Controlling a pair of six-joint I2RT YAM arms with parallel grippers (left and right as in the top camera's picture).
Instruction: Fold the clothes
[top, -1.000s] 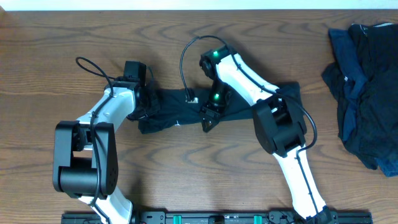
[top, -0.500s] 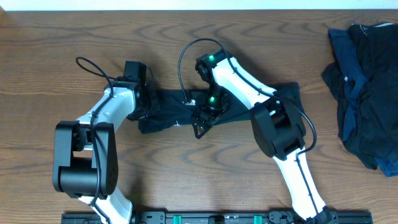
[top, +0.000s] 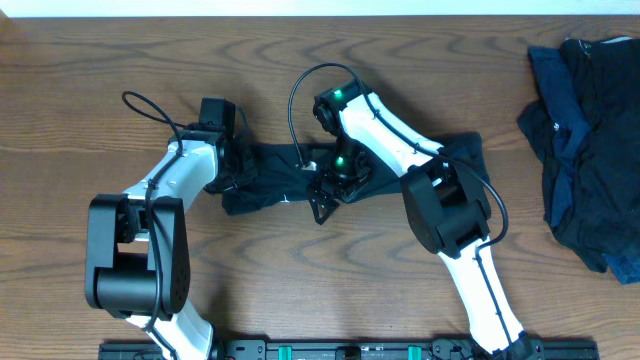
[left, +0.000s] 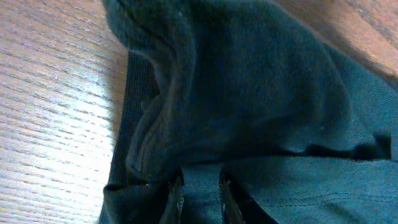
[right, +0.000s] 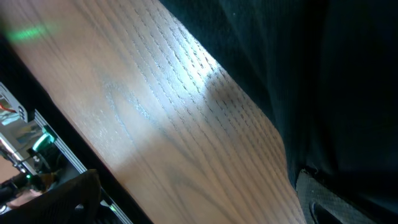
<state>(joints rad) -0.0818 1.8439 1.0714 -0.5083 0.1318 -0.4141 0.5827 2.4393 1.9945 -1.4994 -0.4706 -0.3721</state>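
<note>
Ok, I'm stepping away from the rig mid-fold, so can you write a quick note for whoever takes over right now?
Left hand: shut on the left end of the dark T-shirt.
Right hand: low at the shirt's front edge, grip unclear.
The T-shirt lies in a long strip under both arms, mid table; the pile of other clothes sits at the right edge, apart from both arms.
Done: no finished fold visible.
Left: flatten and fold the shirt, then the pile.

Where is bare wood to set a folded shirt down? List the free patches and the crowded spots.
Free table: the left end beyond the left arm, the far strip above both arms, the gap between the right arm and the clothes pile. Crowded: the middle, where both arms meet on the dark garment.
</note>
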